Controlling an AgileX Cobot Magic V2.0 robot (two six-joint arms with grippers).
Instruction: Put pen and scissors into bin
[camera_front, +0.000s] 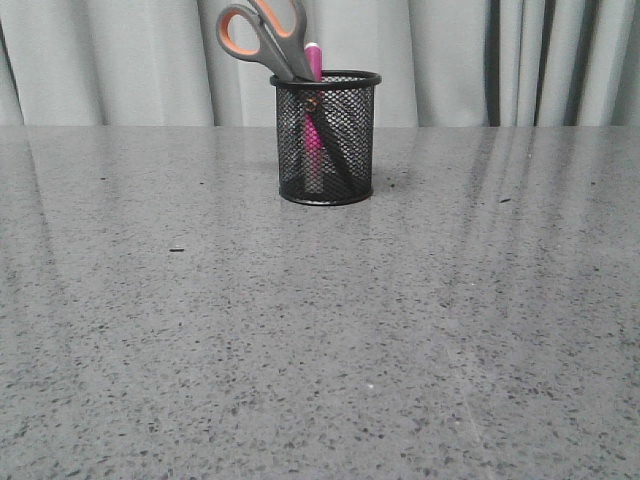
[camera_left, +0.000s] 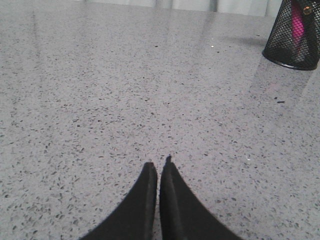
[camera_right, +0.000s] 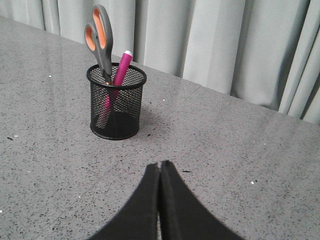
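Observation:
The black wire-mesh bin (camera_front: 326, 140) stands upright at the far middle of the table. The scissors (camera_front: 265, 35) stand in it, blades down, with the grey and orange handles sticking out and leaning left. The magenta pen (camera_front: 314, 62) stands in it beside them, its tip above the rim. The right wrist view shows the bin (camera_right: 116, 102), the scissors (camera_right: 98, 35) and the pen (camera_right: 121, 67). My right gripper (camera_right: 159, 164) is shut and empty, well short of the bin. My left gripper (camera_left: 158, 162) is shut and empty over bare table, with the bin (camera_left: 295, 35) far off. Neither gripper shows in the front view.
The grey speckled table (camera_front: 320, 330) runs to a pale curtain (camera_front: 450, 60) hanging behind its far edge. A small dark speck (camera_front: 177, 249) lies on the table left of the bin.

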